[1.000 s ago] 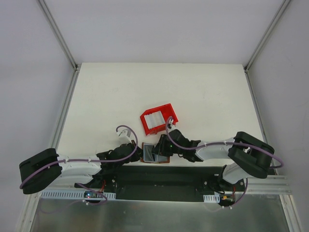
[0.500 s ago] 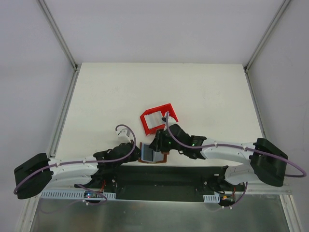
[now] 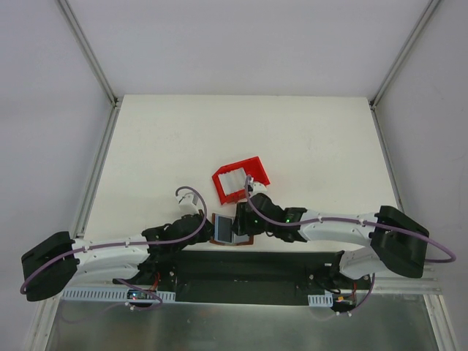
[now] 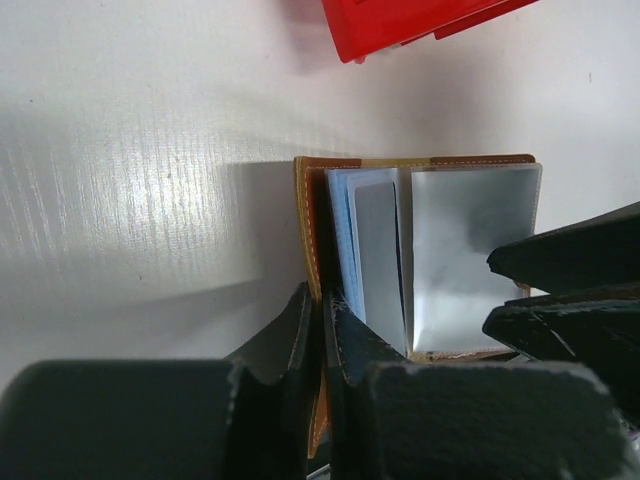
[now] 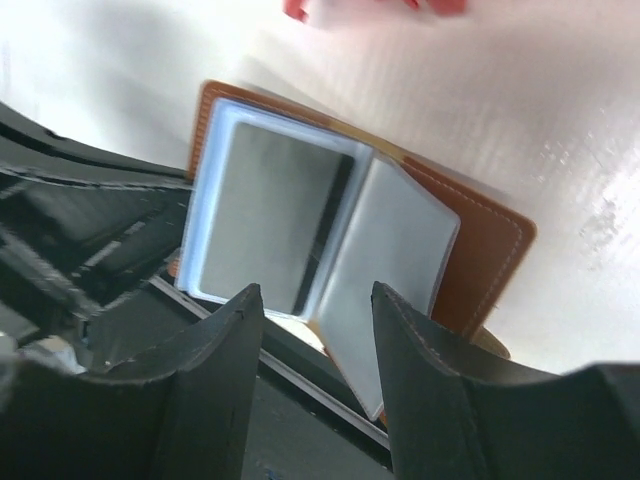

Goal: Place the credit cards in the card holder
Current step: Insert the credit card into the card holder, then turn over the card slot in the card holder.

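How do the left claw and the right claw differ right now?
The left claw is shut, pinching the cover edge of the brown card holder; the right claw is open, gripping nothing. The left claw is at the holder's left side, the right claw over its right. Both are black.

Brown card holder (image 5: 480, 235), open, by the near table (image 3: 161, 146) edge — grey credit card (image 5: 270, 215) inside its pale-blue sleeve

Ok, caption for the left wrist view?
Left gripper pinches the open wallet; right gripper open at its sleeves; red tray beyond.
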